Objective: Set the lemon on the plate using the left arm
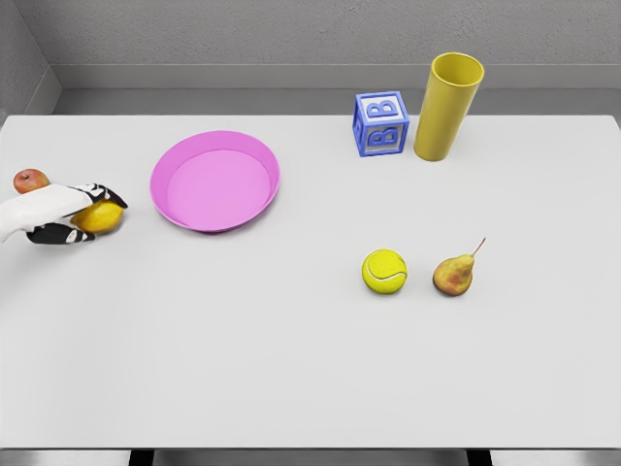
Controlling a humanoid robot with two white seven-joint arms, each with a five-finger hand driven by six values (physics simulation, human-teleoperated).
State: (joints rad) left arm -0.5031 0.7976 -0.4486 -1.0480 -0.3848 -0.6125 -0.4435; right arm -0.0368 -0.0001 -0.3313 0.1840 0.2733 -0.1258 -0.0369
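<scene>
The yellow lemon [101,217] lies on the white table at the far left, and my left hand [76,216] is curled around it, white with black fingertips. The pink plate [262,165] sits to the right of the hand, a short gap away, with nothing in it. My left arm enters from the left edge. The right arm is out of view.
A small red apple [30,181] sits just behind my left hand. A blue letter block [380,123] and a tall yellow cup [447,93] stand at the back right. A tennis ball [384,271] and a pear [453,275] lie right of centre.
</scene>
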